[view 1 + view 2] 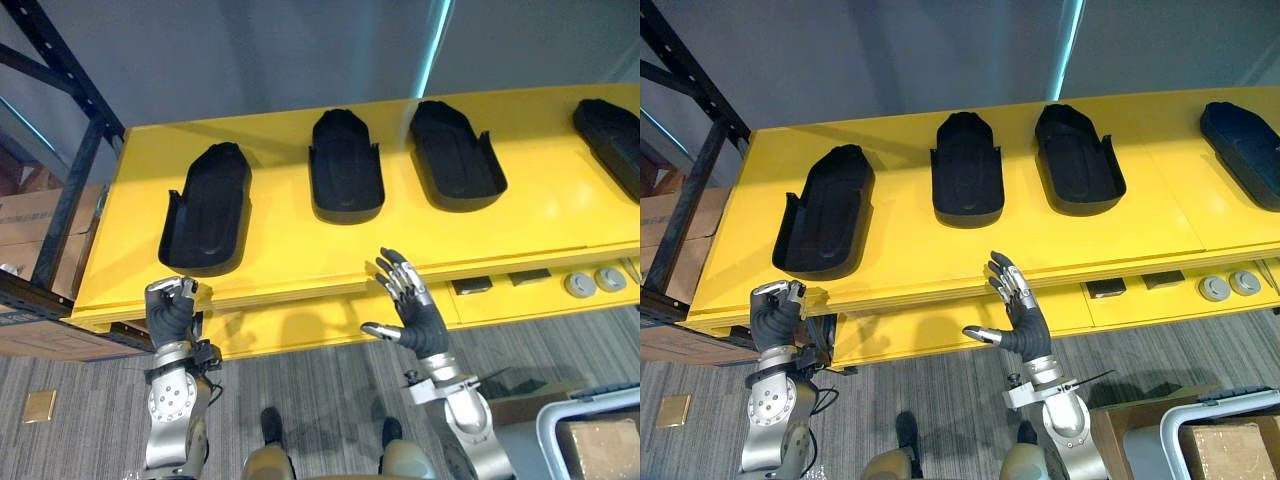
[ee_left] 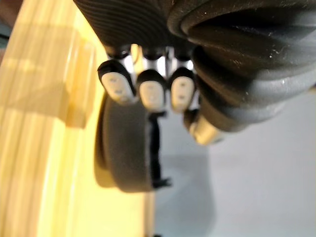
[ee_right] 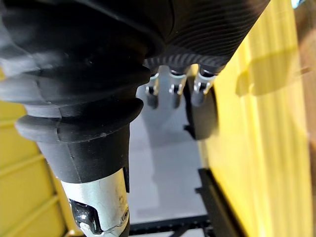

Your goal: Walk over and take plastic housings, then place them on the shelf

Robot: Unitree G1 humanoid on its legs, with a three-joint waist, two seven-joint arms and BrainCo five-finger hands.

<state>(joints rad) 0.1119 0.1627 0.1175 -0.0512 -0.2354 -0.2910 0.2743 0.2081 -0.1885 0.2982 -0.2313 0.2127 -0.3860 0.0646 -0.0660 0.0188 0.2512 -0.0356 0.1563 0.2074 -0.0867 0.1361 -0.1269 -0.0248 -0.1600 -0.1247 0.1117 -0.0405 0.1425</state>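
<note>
Seeing four plastic housings lying flat on the yellow shelf [image 1: 540, 215], none in my hands. The leftmost housing [image 1: 207, 208] sits nearest my left hand, the second housing [image 1: 346, 165] and third housing [image 1: 456, 155] are side by side mid-shelf, and the fourth housing [image 1: 612, 135] is far right and cut off by the frame edge. All are matte black, shallow, elongated shells with one rounded end and raised side walls, open side up.

My left hand [image 1: 172, 310] is at the shelf's front edge below the leftmost housing, fingers curled into a fist on nothing. My right hand [image 1: 415, 310] is in front of the edge below the gap between the second and third housings, fingers spread and thumb out, touching nothing.

The shelf's front lip stands between both hands and the housings. On a lower ledge to the right are two dark rectangular parts [image 1: 471, 286] and two grey discs [image 1: 580, 284]; what they are, I can't tell. A black rack upright [image 1: 75, 190] stands at the left, with cardboard boxes [image 1: 30, 215] behind it. The carpet [image 1: 310, 400] is grey and striped, with a tan square [image 1: 40, 405] on it. A bin [image 1: 590, 404] at lower right holds a box and is cropped.

In the right wrist view my cover hides most of my fingers [image 3: 170, 91].
</note>
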